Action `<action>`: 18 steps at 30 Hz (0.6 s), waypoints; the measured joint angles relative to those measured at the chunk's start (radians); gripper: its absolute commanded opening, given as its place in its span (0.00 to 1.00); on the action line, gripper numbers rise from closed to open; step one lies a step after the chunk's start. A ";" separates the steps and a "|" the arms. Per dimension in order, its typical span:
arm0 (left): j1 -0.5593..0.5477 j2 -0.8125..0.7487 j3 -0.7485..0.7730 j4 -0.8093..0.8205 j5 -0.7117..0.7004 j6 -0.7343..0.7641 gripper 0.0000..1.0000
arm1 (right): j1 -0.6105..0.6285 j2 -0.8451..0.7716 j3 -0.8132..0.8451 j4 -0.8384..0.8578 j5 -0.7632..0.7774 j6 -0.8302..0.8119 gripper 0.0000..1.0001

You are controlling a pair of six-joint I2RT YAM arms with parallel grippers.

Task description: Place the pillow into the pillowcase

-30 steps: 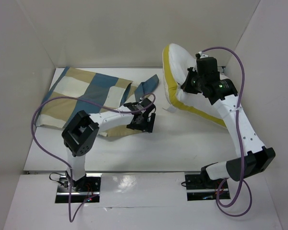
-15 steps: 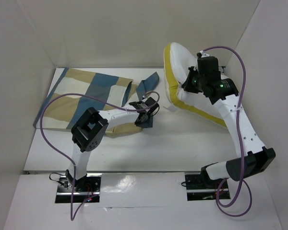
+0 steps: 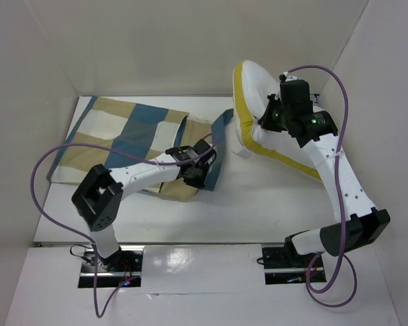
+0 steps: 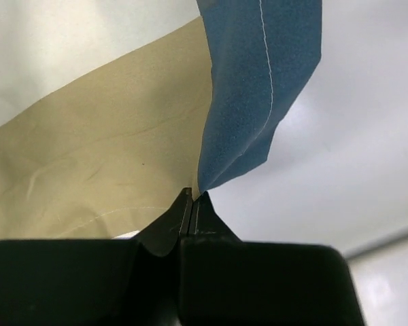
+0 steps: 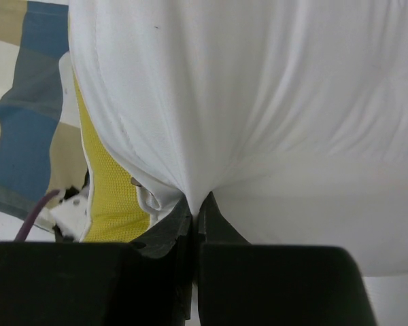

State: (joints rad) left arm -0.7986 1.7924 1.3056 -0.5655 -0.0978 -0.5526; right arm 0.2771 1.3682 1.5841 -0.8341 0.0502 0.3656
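The checked blue, tan and cream pillowcase [image 3: 129,132] lies flat on the left half of the table. My left gripper [image 3: 198,171] is shut on its right-hand edge. In the left wrist view the jaws [image 4: 192,195] meet on the fabric where a blue flap [image 4: 258,81] joins the tan cloth [image 4: 109,149]. The white pillow [image 3: 257,95] with its yellow band [image 3: 239,102] is held up on edge at the right. My right gripper [image 3: 267,119] is shut on a pinch of its white cover [image 5: 258,102], with the jaws [image 5: 196,202] closed tight.
White walls enclose the table on the left, back and right. Purple cables loop from both arms [image 3: 47,170]. The pillow's lower corner trails by my right arm. Bare white tabletop [image 3: 258,204] lies between the arms, up to the near edge.
My left gripper has closed from open onto the pillowcase's right edge, and its elbow has swung left and nearer. The blue flap now lies closer to the pillow. The right arm has not moved.
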 measured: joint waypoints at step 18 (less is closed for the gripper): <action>0.062 -0.134 0.060 -0.217 0.118 0.040 0.16 | -0.007 0.016 0.001 0.002 -0.002 -0.015 0.00</action>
State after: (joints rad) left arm -0.7364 1.6581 1.3659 -0.7822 0.0200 -0.5125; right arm 0.2703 1.3842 1.5848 -0.8322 0.0486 0.3504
